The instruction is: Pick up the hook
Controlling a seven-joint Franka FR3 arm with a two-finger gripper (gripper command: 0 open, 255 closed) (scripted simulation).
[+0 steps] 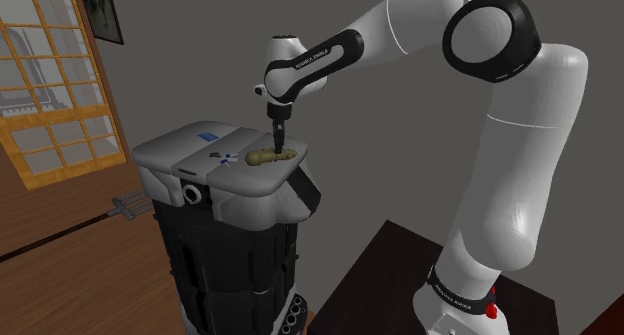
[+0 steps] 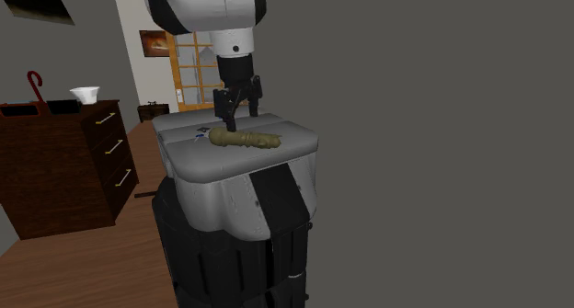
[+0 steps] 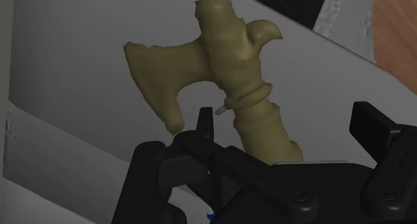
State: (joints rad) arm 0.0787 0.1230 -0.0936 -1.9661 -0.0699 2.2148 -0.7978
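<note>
The hook (image 1: 270, 157) is an olive, axe-shaped piece with a thick ringed shaft, lying flat on the grey-white top (image 1: 190, 148) of a black machine. In the second exterior view the hook (image 2: 245, 139) lies across the middle of that top (image 2: 276, 154). My black gripper (image 1: 278, 138) points straight down over the hook's shaft, close above it (image 2: 232, 122). In the wrist view my gripper (image 3: 287, 132) is open, and the hook's shaft (image 3: 257, 119) stands between the fingers. The left fingertip (image 3: 204, 124) and the right fingertip (image 3: 374, 126) both stand apart from the shaft.
A small blue-and-white item (image 1: 226, 161) lies on the top beside the hook. A dark wooden dresser (image 2: 74, 159) with a white bowl (image 2: 85, 95) stands on the second exterior view's left. A paned wooden door (image 1: 50, 83) and wood floor lie beyond the machine.
</note>
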